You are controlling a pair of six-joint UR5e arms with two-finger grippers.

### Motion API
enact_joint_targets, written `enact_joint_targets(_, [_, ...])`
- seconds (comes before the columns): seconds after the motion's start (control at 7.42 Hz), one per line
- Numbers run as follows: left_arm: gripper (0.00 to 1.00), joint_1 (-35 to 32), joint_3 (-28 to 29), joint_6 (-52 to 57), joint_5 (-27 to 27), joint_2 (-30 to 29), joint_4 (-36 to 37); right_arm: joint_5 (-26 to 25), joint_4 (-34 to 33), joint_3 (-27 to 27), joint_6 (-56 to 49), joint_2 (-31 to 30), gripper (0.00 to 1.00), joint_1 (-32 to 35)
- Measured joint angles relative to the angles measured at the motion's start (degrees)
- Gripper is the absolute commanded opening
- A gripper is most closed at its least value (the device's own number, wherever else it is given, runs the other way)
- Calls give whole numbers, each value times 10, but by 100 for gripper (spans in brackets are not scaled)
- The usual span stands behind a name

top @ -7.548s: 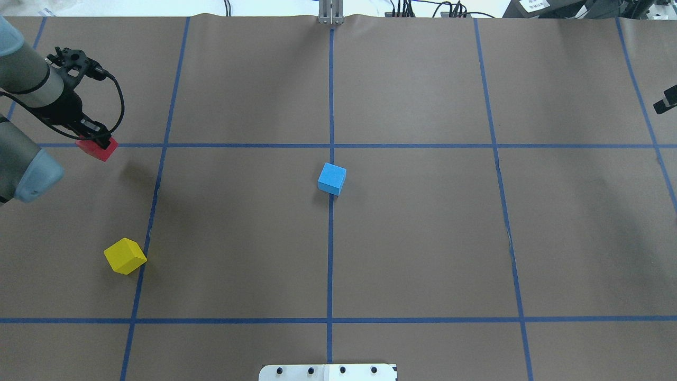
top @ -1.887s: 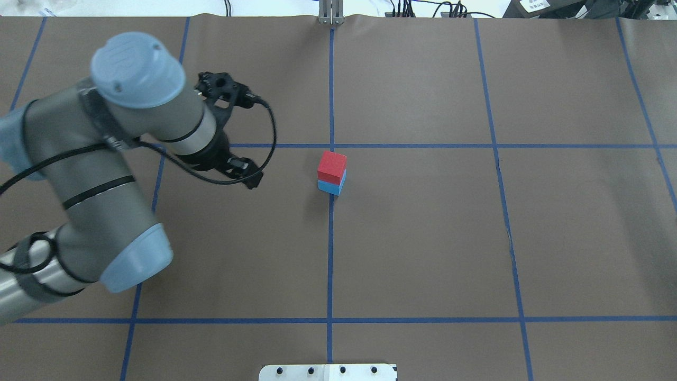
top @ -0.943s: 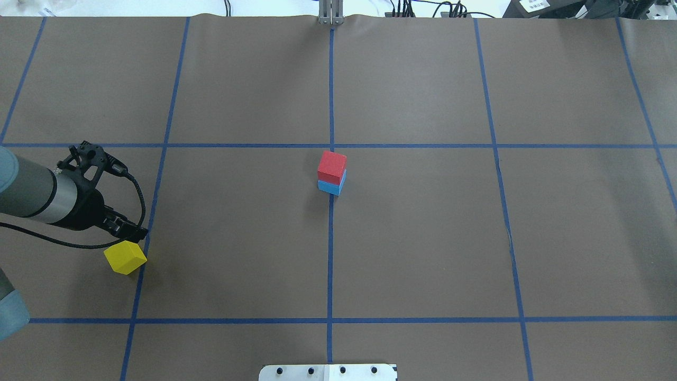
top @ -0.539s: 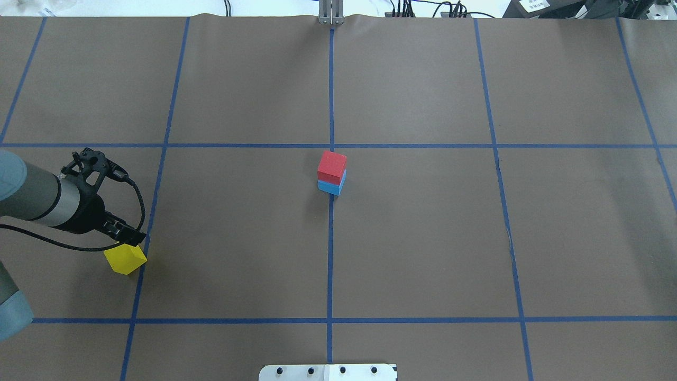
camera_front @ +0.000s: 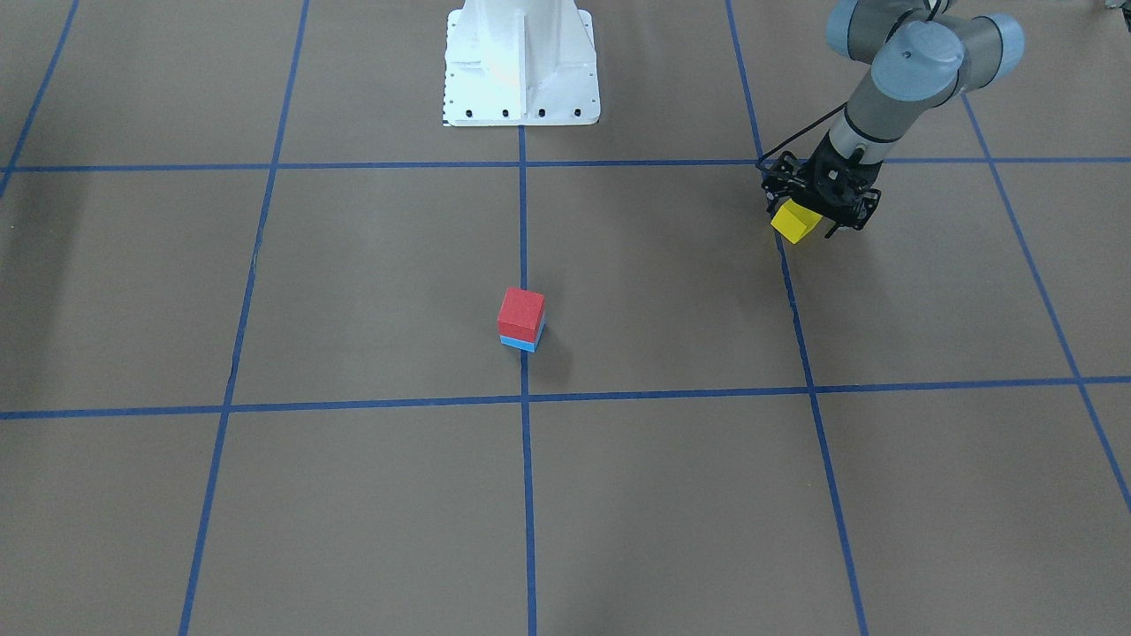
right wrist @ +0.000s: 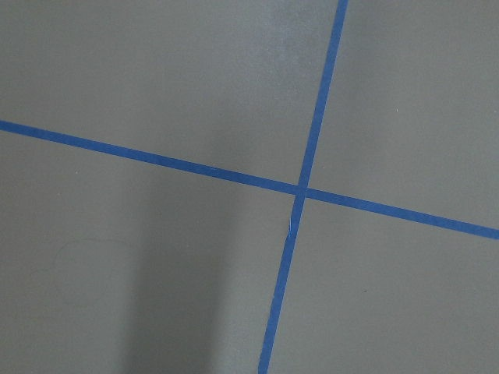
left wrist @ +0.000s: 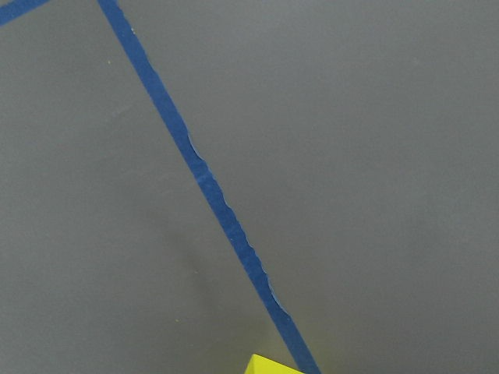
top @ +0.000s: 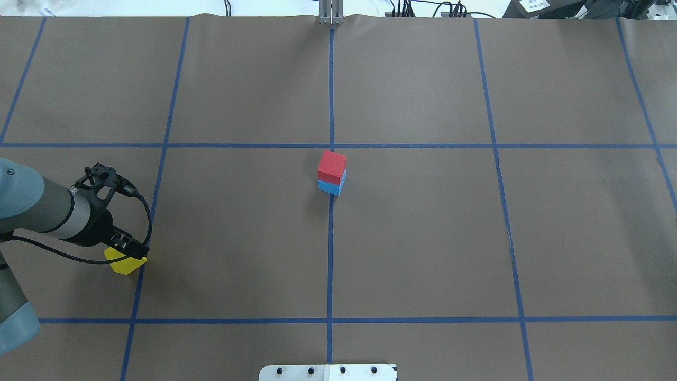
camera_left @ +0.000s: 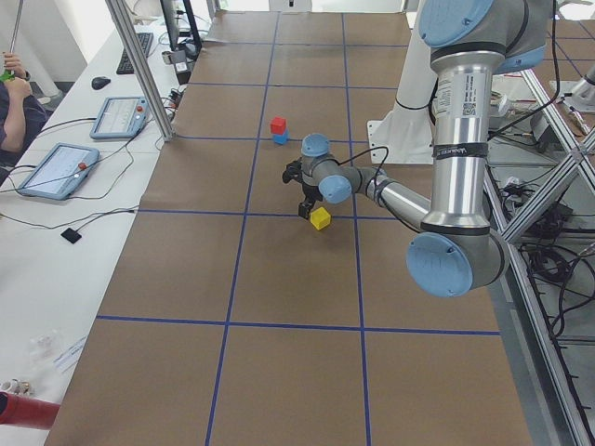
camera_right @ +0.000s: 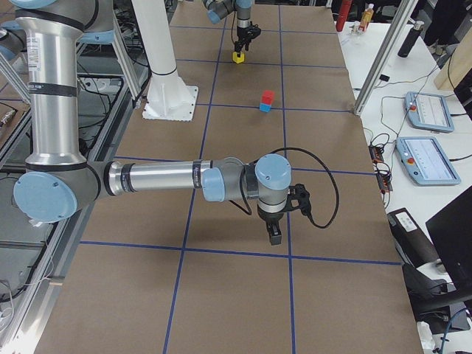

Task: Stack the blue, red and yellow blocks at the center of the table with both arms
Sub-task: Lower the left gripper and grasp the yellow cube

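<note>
A red block (top: 332,165) sits on a blue block (top: 331,188) at the table's centre; the stack also shows in the front-facing view (camera_front: 520,311). A yellow block (top: 125,265) lies on the table at the left, next to a blue tape line. My left gripper (top: 129,248) is open and low, close to the yellow block (camera_front: 792,223) but not yet around it. The left wrist view shows only a corner of the yellow block (left wrist: 269,366). My right gripper (camera_right: 274,237) shows only in the exterior right view, raised well above bare table; I cannot tell whether it is open or shut.
The brown table cover (top: 423,238) is marked with a blue tape grid. The robot's white base (camera_front: 519,62) stands at the near edge. Tablets and cables lie on the side desks (camera_right: 424,133) beyond the table.
The red block went from my left gripper onto the blue block. My left gripper then swung back left and has come down close to the yellow block.
</note>
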Motion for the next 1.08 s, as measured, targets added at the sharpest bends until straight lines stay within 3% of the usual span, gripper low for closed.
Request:
enact_joint_targets(0.81, [99, 20, 13, 3, 5, 9, 0, 0, 0, 0, 0, -1, 99, 0])
enact_joint_targets(0.94, [84, 21, 12, 3, 8, 16, 0, 0, -1, 0, 0, 0, 99, 0])
enact_joint_targets(1.08, [28, 21, 11, 3, 10, 22, 0, 0, -1, 0, 0, 0, 99, 0])
